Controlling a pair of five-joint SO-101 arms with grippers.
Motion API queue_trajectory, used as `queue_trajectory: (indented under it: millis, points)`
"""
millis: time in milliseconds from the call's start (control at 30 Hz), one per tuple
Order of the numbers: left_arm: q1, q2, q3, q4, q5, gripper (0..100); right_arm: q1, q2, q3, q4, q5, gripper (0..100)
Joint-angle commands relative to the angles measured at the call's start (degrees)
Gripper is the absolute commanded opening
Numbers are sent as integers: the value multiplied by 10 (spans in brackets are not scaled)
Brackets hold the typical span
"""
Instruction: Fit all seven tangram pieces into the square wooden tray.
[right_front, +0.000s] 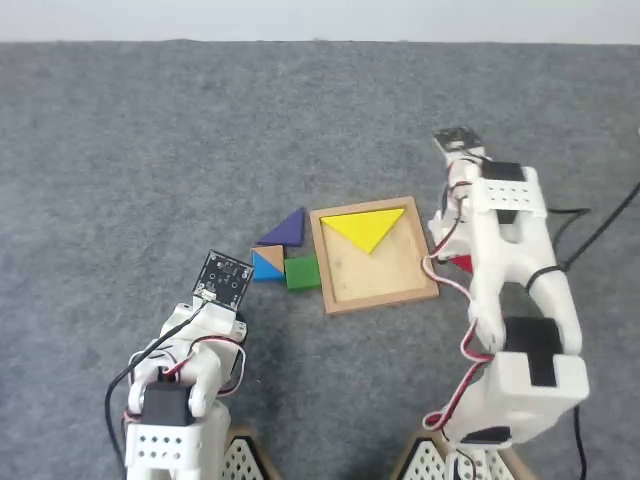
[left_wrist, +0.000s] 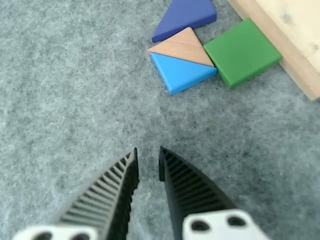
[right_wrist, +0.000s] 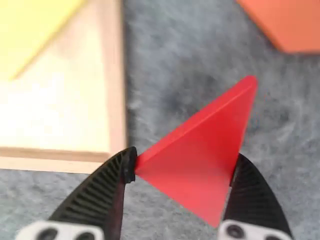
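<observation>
Quick rundown of where things sit. The square wooden tray (right_front: 380, 299) is in the middle of the grey felt-covered desk (right_front: 150, 150), and the only piece in it is the big yellow triangle (right_front: 365, 228), laid against the far rim with its point aimed into the tray.

Four pieces are bunched up right beside the tray's left edge: a dark blue triangle (left_wrist: 185, 15), a tan wooden triangle (left_wrist: 182, 47) touching a light blue triangle (left_wrist: 180, 72), and a green square (left_wrist: 241, 51) that's up against the tray rim.

The left hand (left_wrist: 148, 152) hangs over bare felt a bit short of that bunch, its fingers just a narrow gap apart with nothing in them.

The right hand (right_wrist: 185, 162) is clamped on a red triangle (right_wrist: 200, 160), holding it tilted on edge above the desk, just off the tray's right rim. An orange piece (right_wrist: 285, 22) lies flat on the felt past it.
</observation>
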Motion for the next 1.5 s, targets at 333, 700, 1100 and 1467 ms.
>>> queue_trajectory:
  millis: [333,700,1100,1467]
  points:
    - [3,-13,-6,4,3,65,-191,-63,-15,-41,192,183]
    - [3,-13,-6,4,3,65,-285,-57,-10,-106,443,183]
    - [3,-13,-6,4,3,65,-316,-58,77,-104,709,154]
    - [3,-13,-6,4,3,65,-298,-58,79,-69,855,202]
